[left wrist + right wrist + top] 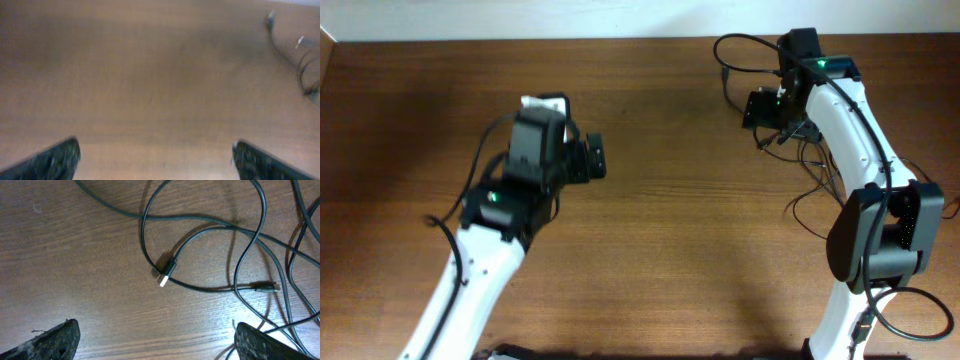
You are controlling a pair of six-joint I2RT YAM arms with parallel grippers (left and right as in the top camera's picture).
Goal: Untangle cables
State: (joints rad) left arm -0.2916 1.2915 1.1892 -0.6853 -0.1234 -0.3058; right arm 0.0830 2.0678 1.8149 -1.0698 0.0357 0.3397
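Observation:
The cables (800,150) are thin black cords sprawled in loose loops at the far right of the table, partly under my right arm. In the right wrist view they cross each other (240,230), with one silver-tipped plug (167,273) and a smaller plug (265,286) lying on the wood. My right gripper (155,340) is open and empty above the table, just short of the plugs. My left gripper (155,160) is open and empty over bare wood at centre left (595,158). A blurred bit of the cables (300,65) shows far right in the left wrist view.
The brown wooden table (670,250) fills the overhead view, with a pale wall strip along the far edge. Thicker black wires (910,310) hang by the right arm's base at the lower right. A white tag (535,102) sits on the left arm.

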